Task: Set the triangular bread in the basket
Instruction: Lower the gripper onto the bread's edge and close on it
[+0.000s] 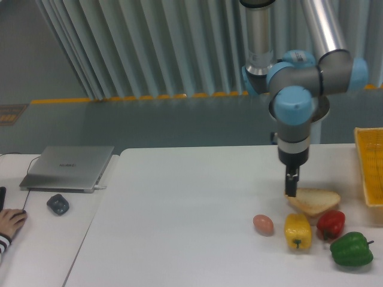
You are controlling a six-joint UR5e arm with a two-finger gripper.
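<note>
White table [179,197], pale tan triangular bread [314,201], golden-brown crust

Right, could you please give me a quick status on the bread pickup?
Gripper well above the triangular bread's left tip, jaw state unclear. Bread on table, not lifted. Basket at far right edge. Red pepper and yellow pepper crowd the bread's front.

A pale tan triangular bread [313,200] with golden-brown crust lies beside yellow [297,231], red [331,224] and green peppers [351,249], a brown egg [263,224] and a bright yellow lattice basket [369,164].
</note>
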